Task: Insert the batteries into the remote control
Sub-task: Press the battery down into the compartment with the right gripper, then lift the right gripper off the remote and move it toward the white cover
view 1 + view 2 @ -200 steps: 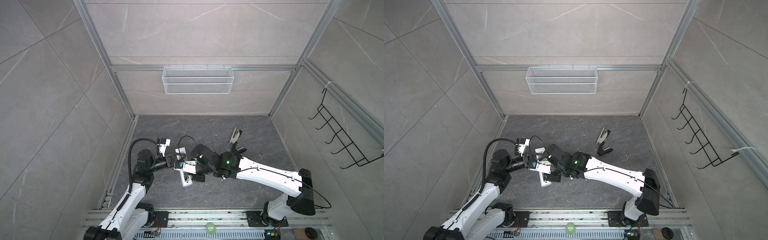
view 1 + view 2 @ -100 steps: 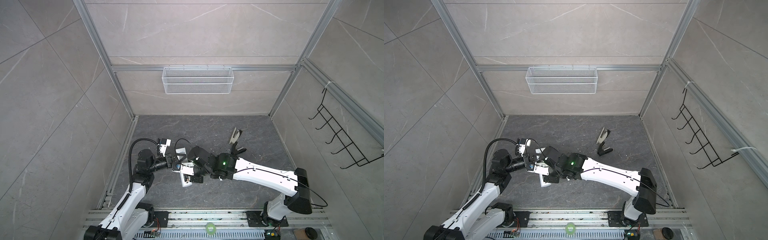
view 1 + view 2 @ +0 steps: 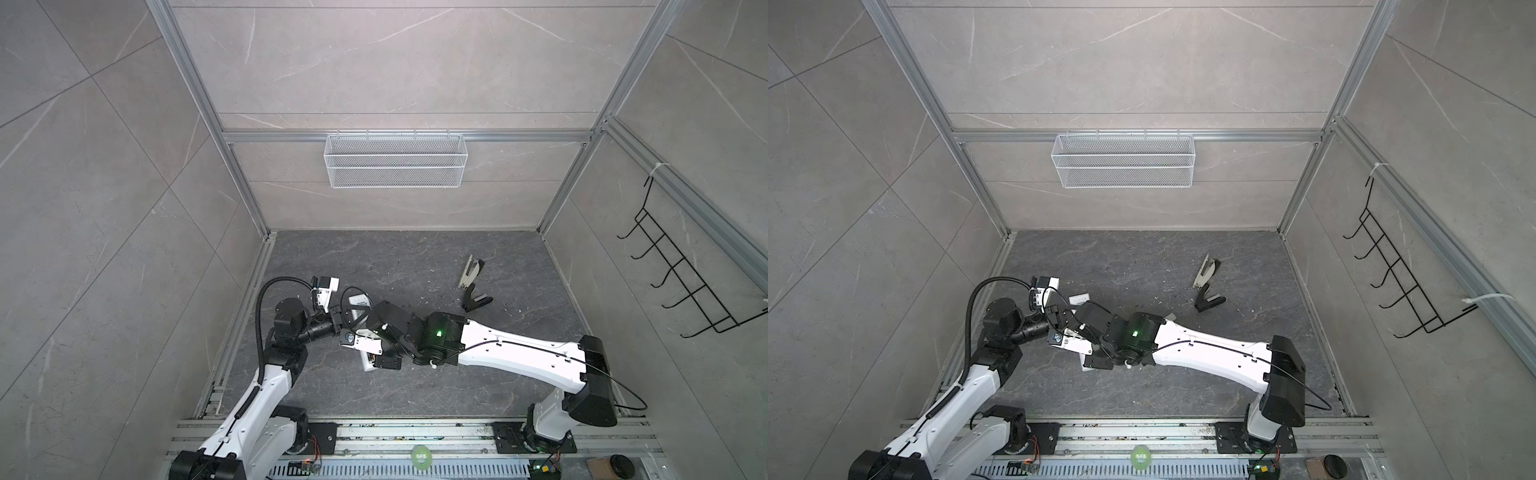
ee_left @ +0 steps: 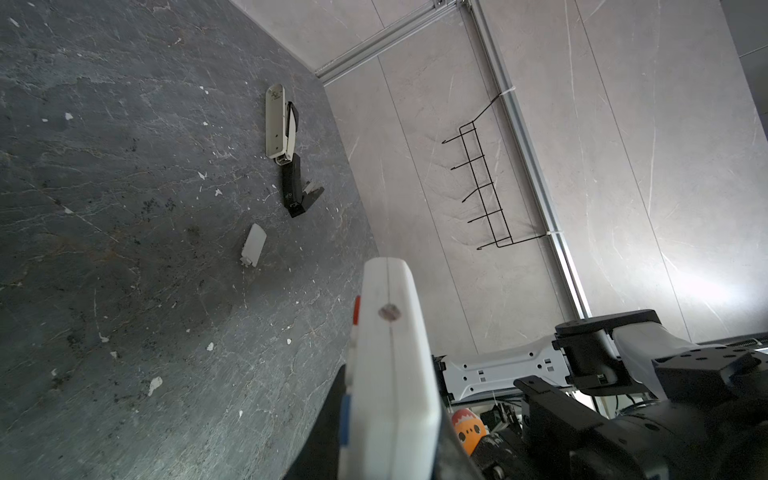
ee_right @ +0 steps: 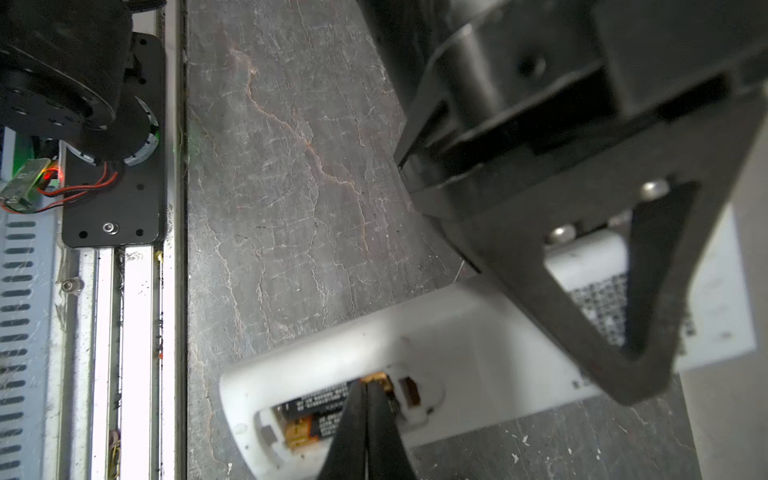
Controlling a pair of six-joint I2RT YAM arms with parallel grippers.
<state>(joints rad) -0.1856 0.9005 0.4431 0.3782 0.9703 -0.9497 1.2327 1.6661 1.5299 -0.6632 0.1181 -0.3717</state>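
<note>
Seating the batteries seems our step: both lie in the open bay of the remote control, clamped by our left pincer well above the table, left of its middle. Our right pincer, shut and empty, pokes at them; next we probably fetch the battery cover.

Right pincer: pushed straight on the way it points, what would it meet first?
Likely the batteries lying in the open bay of the remote: the shut right pincer points right at them. Whether it touches them is unclear.

soft even light, edges bowed, close foregrounds blurred
</note>
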